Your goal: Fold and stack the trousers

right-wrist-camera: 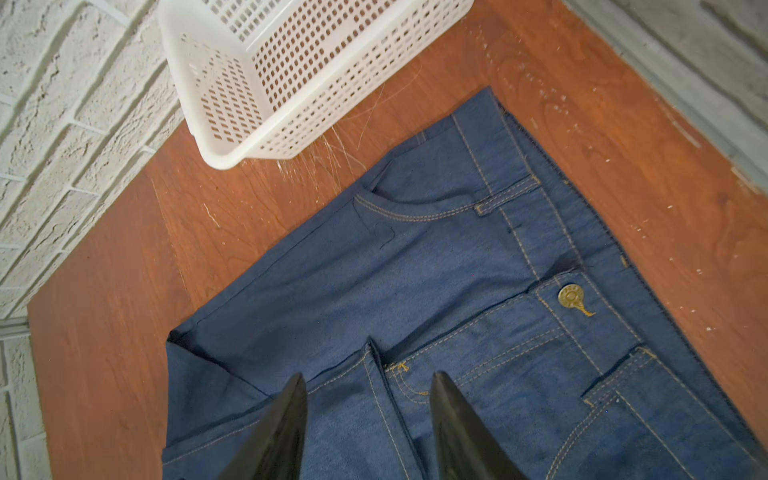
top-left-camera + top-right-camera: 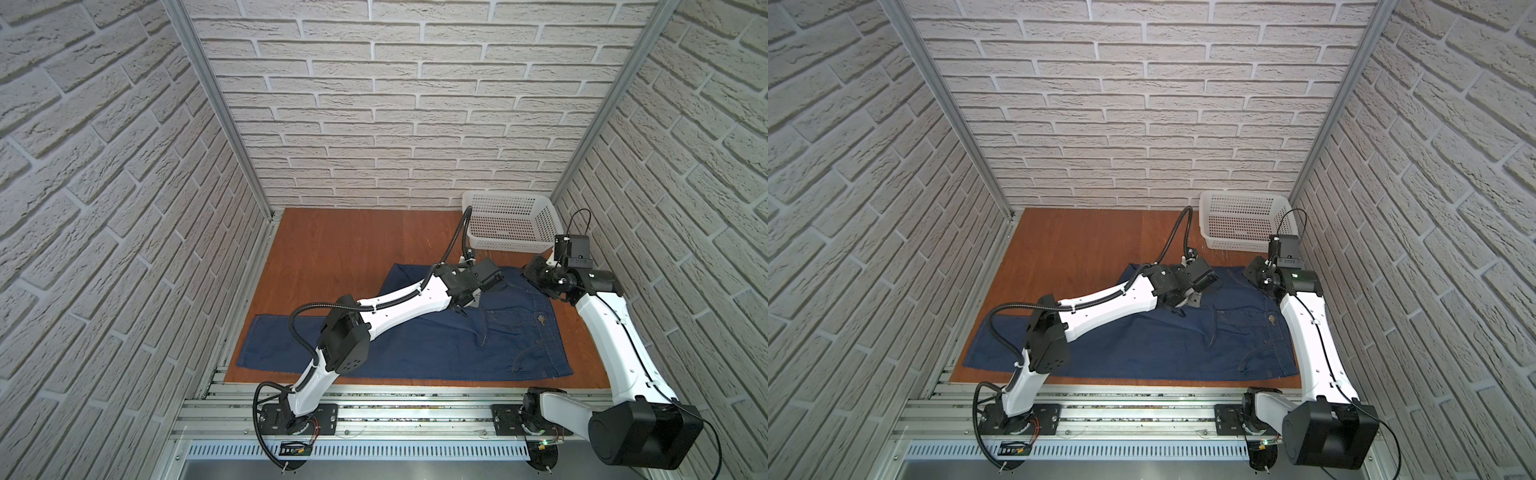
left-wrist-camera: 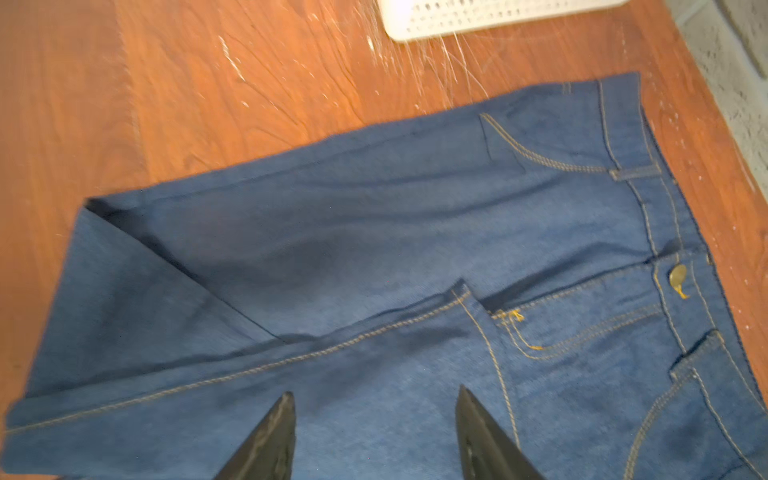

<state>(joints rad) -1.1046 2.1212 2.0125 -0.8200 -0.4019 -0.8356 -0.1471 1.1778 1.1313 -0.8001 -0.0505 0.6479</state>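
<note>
The trousers lie spread flat on the wooden table, with the waist to the right, near the white basket. My left gripper and right gripper both hover above the waist end. Both have their jaws parted and hold nothing.

Top views high, facing back wall; wrist views close, share trousers.

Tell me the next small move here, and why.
Probably lower the left gripper onto the trousers near the crotch to pinch the cloth there. The near leg lies stretched full length while the far leg is already doubled over. The left gripper and the right gripper both hang above the crotch with fingers apart, holding nothing.
</note>
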